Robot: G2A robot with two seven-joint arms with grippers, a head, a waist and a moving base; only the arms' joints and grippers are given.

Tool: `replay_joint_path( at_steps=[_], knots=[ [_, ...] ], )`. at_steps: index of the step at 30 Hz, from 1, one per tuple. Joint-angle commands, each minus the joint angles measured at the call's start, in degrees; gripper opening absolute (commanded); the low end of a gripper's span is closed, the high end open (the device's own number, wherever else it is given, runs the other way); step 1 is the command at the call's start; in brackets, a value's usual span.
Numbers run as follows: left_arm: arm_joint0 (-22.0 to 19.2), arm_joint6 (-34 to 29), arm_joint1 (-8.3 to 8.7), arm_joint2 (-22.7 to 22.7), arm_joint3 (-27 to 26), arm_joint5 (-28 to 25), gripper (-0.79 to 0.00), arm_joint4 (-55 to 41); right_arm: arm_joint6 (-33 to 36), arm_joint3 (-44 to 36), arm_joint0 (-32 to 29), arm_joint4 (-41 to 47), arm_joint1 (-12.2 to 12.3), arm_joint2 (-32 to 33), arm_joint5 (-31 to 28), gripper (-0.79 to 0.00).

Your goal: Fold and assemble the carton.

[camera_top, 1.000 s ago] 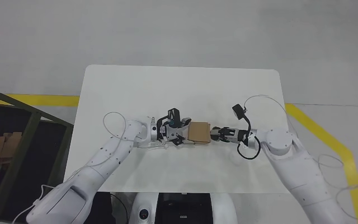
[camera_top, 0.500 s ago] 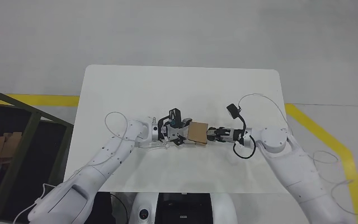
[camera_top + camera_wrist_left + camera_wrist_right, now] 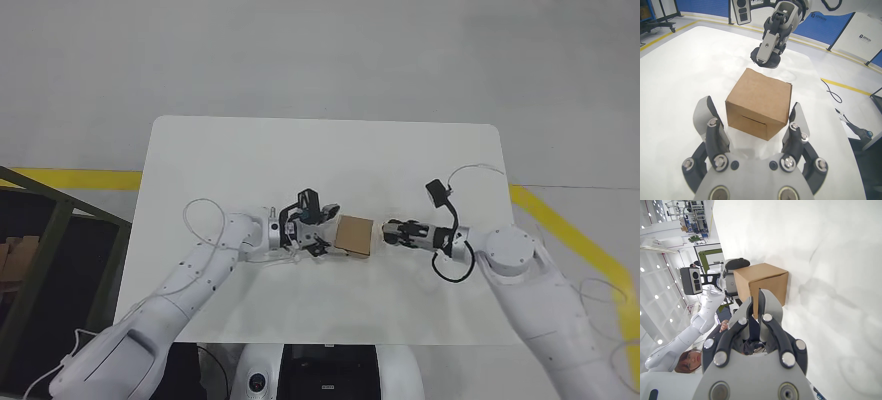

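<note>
The carton was plain brown cardboard, matt and smooth, on a white, faintly sheened table. The left gripper had satin grey metal fingers with black matt linkages and shiny screws

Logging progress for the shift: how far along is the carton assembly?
Done: the carton sits on the table as a closed box, no loose flaps showing. In hand: nothing; the left end effector is open around it, the right end effector shut just clear of it. Left: seemingly only backing away; underside hidden.
</note>
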Motion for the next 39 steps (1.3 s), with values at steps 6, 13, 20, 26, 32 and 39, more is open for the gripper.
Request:
replay_joint_path(
  at_steps=[6, 13, 20, 26, 32, 39],
  knots=[
    [2.2, 1.5, 1.43, -3.4, -2.5, -4.3, 0.000, -6.3, -1.7, -0.5, -0.3, 0.5, 0.2, 1.4, -1.1, 0.000],
    [4.3, 0.5, 3.19, -9.9, -6.6, -2.1, 0.000, -12.0, -4.4, -0.6, 1.2, -0.1, 0.2, 2.7, -3.3, 0.000],
    [5.5, -7.1, 3.89, -14.8, -8.4, 3.6, 0.000, -20.8, -10.0, -1.2, 3.0, -5.1, 0.5, 5.4, -5.3, 0.000],
    [4.3, -15.3, 4.01, -18.2, -7.5, 9.2, 0.000, -31.8, -15.0, -1.4, 3.3, -8.7, 0.9, 8.8, -7.9, 0.000],
    [3.5, -21.1, 4.21, -21.2, -6.4, 13.9, 0.000, -39.2, -19.1, -1.0, 5.3, -16.2, 1.4, 11.3, -7.5, 0.000],
    [3.6, -26.0, 5.01, -25.3, -8.3, 16.9, 0.000, -41.2, -21.9, -1.9, 6.6, -24.0, 2.1, 14.6, -4.3, 0.000]
  ],
)
